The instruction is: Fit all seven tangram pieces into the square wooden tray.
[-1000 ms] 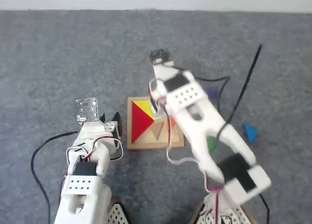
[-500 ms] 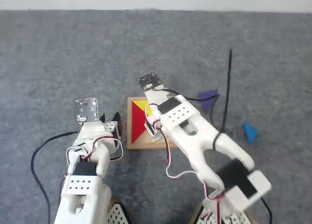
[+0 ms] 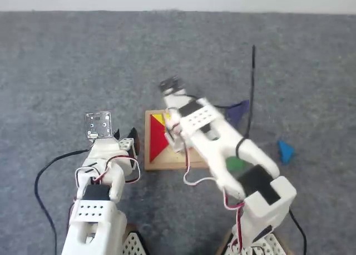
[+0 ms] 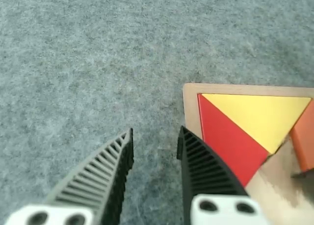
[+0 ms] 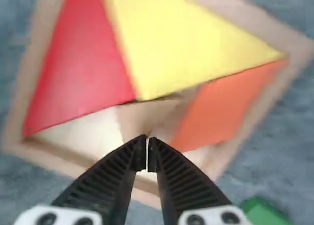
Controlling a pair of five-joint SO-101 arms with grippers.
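Observation:
The square wooden tray [image 3: 149, 165] lies mid-table. A red triangle [image 3: 157, 141] and a yellow triangle [image 3: 159, 119] sit in it; the right wrist view also has an orange piece [image 5: 221, 107] inside. The right arm [image 3: 203, 124] stretches over the tray, and my right gripper [image 5: 147, 140] hangs shut just above the tray's bare wood [image 5: 78, 132], with nothing held. My left gripper [image 4: 154, 137] stands open over the carpet beside the tray's corner [image 4: 189, 93]. Loose on the carpet are a purple piece [image 3: 238, 110], a blue piece [image 3: 286, 150] and a green piece [image 3: 236, 163].
Grey carpet [image 3: 83, 60] covers the whole table, with wide free room at the back and left. A black cable [image 3: 251, 83] rises behind the right arm. The left arm [image 3: 100, 177] stands at the front left.
The right arm came down lower over the tray. The left arm has stayed still.

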